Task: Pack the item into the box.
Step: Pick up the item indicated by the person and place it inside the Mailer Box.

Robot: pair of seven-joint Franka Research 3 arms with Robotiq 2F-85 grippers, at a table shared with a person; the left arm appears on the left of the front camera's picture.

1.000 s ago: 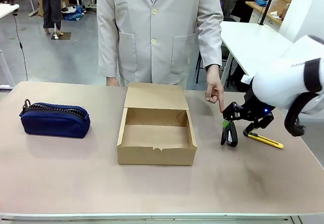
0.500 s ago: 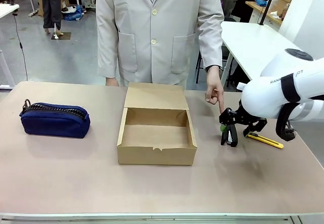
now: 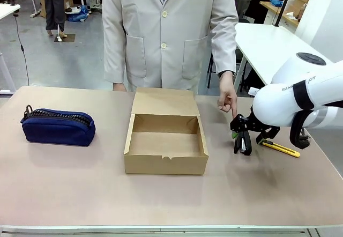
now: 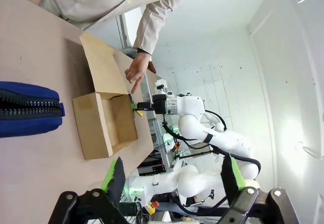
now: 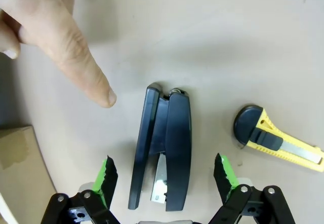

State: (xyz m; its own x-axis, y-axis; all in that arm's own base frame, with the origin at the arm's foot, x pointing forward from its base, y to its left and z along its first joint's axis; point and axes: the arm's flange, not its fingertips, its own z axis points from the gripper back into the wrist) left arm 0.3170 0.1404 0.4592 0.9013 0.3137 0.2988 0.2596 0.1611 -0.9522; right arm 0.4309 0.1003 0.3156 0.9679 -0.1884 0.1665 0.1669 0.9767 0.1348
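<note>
The item, a small black stapler (image 3: 244, 143), lies on the table right of the box (image 3: 166, 165). My right gripper (image 3: 241, 134) hangs low over it, open. In the right wrist view the stapler (image 5: 164, 148) lies lengthwise between the two green-padded fingers (image 5: 107, 179), which stand apart from its sides. The person's hand (image 3: 227, 100) points a finger down at the stapler; its fingertip (image 5: 104, 96) is just beside the stapler's far end. The brown cardboard box stands open, flap lid back. My left gripper (image 4: 173, 176) is open and holds nothing, far from the box (image 4: 101, 127).
A yellow-and-black utility knife (image 3: 281, 149) lies just right of the stapler, close to my right finger in the wrist view (image 5: 278, 140). A navy zippered pouch (image 3: 58, 126) rests at the table's left. The person stands at the far edge behind the box.
My right arm has swung lower and slightly left, bringing the open gripper down around the stapler. The person's pointing hand, the box and the pouch have stayed put.
</note>
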